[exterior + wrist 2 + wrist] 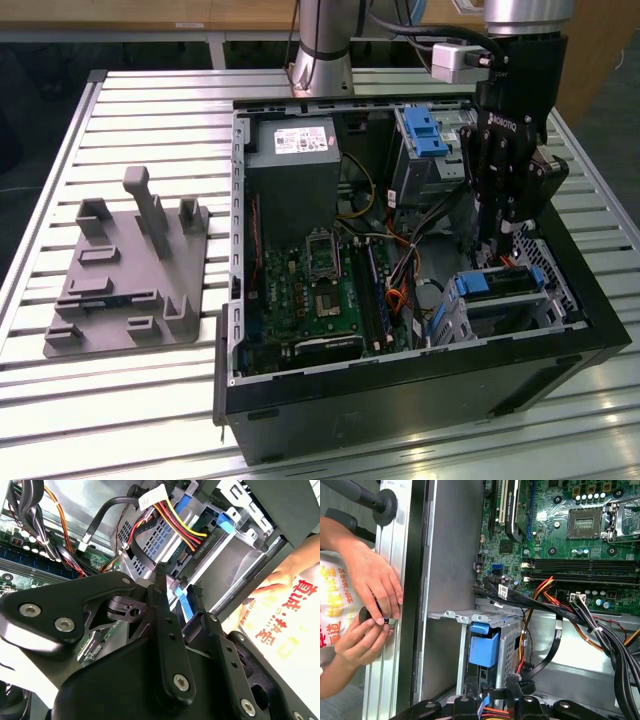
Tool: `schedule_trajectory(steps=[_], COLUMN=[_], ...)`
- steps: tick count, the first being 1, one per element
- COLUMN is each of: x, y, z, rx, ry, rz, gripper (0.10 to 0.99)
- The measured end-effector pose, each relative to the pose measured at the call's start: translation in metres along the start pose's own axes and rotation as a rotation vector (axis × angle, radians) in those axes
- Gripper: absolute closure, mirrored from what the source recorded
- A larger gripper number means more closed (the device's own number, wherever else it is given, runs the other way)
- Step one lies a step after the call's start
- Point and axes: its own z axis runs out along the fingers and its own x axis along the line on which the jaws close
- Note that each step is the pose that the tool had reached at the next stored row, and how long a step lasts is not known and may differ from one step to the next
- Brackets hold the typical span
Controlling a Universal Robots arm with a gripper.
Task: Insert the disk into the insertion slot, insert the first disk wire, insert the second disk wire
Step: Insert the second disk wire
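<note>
Two jaws of the gripper (pixel 177 586) stand half open, with a blue strip ungripped between them just above the disk (pixel 497 284), which is seated in the slot (pixel 462 318). The first wrist view shows a person's hands (pixel 372 585) outside the case (pixel 415 580). The exterior view shows the arm pointing down at a tilt.

The arm (pixel 322 45) stands as an upright silver column at the back of the exterior view. Toward the exterior view's right its black wrist (pixel 522 70) hangs tilted, pointing down at a slant. The gripper (pixel 495 245) reaches down below the wrist with its linkage folded inward. In the second wrist view its two black fingers (pixel 162 610) stand part open and nearly parallel, with a blue strip ungripped between their tips
</note>
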Motion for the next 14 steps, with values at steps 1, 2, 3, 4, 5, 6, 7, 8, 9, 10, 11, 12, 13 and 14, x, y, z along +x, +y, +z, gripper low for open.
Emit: schedule_trajectory(steps=[1, 2, 3, 4, 5, 6, 7, 8, 9, 10, 11, 12, 13, 14], x=[0.0000, 0.0000, 0.0000, 0.0001, 0.0000, 0.0000, 0.0001, 0.0001, 0.0003, 0.0004, 0.0005, 0.0006, 0.0007, 0.0008], y=[0.0000, 0.0000, 0.0000, 0.0000, 0.0000, 0.0000, 0.0000, 0.0000, 0.0000, 0.0001, 0.0001, 0.0001, 0.0001, 0.0001], z=[0.0000, 0.0000, 0.0000, -0.0001, 0.0000, 0.0000, 0.0001, 0.0001, 0.0001, 0.0001, 0.0002, 0.0003, 0.0003, 0.0004], rx=[0.000, 0.000, 0.000, 0.000, 0.001, 0.001, 0.001, 0.001, 0.001, 0.001, 0.001, 0.001, 0.001, 0.001], ry=[0.0000, 0.0000, -0.0001, -0.0017, -0.0044, -0.0073, -0.0088, -0.0092, -0.0091, -0.0091, -0.0092, -0.0093, -0.0092, -0.0092], rz=[0.000, 0.000, 0.000, 0.000, 0.000, 0.001, 0.001, 0.001, 0.001, 0.001, 0.001, 0.001, 0.001, 0.001], gripper=[0.725, 0.725, 0.725, 0.725, 0.725, 0.725, 0.725, 0.725, 0.725, 0.725, 0.725, 0.725, 0.725, 0.741])
